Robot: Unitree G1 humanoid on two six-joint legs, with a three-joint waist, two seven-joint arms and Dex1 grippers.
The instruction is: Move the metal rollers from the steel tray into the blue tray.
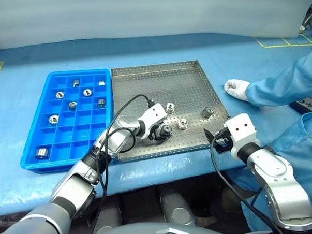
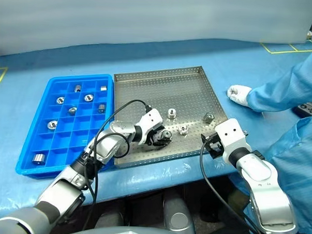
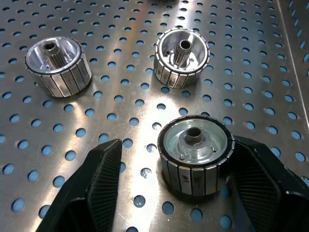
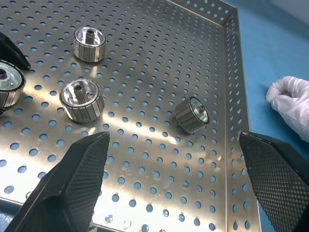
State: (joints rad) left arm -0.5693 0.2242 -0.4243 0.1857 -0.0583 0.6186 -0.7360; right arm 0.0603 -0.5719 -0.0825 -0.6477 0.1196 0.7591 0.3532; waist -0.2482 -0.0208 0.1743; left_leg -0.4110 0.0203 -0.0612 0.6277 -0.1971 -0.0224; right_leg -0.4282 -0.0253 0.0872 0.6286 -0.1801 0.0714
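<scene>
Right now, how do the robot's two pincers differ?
The left pincer sits low on the steel tray, its fingers flanking a metal roller, one touching it, one apart. The right pincer gapes wide with nothing between its fingers, hanging at the tray's near right corner. Both have black, textured fingers.

A person's white-gloved hand [image 1: 237,88] and blue sleeve [image 1: 287,84] rest on the blue table [image 1: 164,50].
</scene>
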